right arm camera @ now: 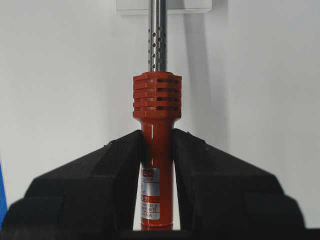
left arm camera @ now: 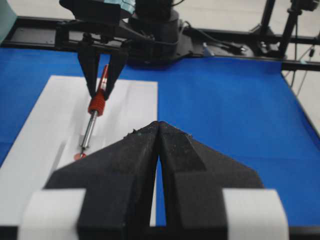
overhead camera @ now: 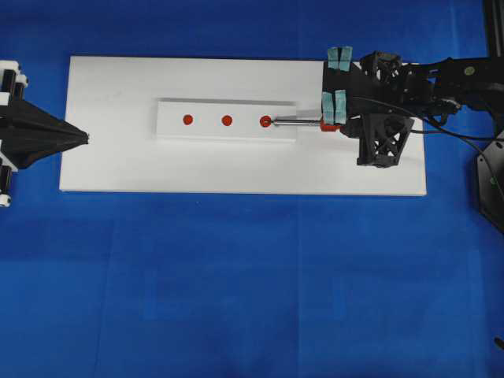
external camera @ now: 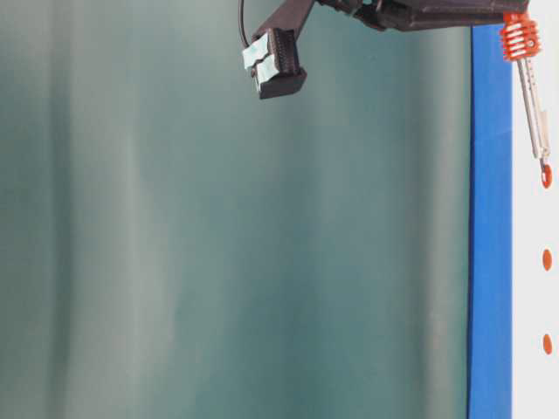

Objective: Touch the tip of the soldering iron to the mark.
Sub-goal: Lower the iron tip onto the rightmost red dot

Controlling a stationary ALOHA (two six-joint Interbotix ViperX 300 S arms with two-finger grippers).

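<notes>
The soldering iron point(overhead camera: 299, 122) lies nearly level above the white board, red collar point(overhead camera: 324, 124) to the right and silver shaft pointing left. My right gripper point(overhead camera: 331, 124) is shut on its red handle point(right arm camera: 157, 150). The pointed tip sits on the rightmost of three red marks point(overhead camera: 265, 121) on a raised white strip point(overhead camera: 224, 130). In the table-level view the tip meets that mark point(external camera: 547, 177). The left wrist view shows the iron point(left arm camera: 90, 127) and the mark point(left arm camera: 79, 156). My left gripper point(overhead camera: 85, 138) is shut and empty at the board's left edge.
The white board point(overhead camera: 236, 169) lies on a blue table cover point(overhead camera: 252, 276). Two more red marks point(overhead camera: 227, 120) point(overhead camera: 187, 120) lie left of the tip. The iron's black cord point(overhead camera: 465, 135) trails off to the right by the arm.
</notes>
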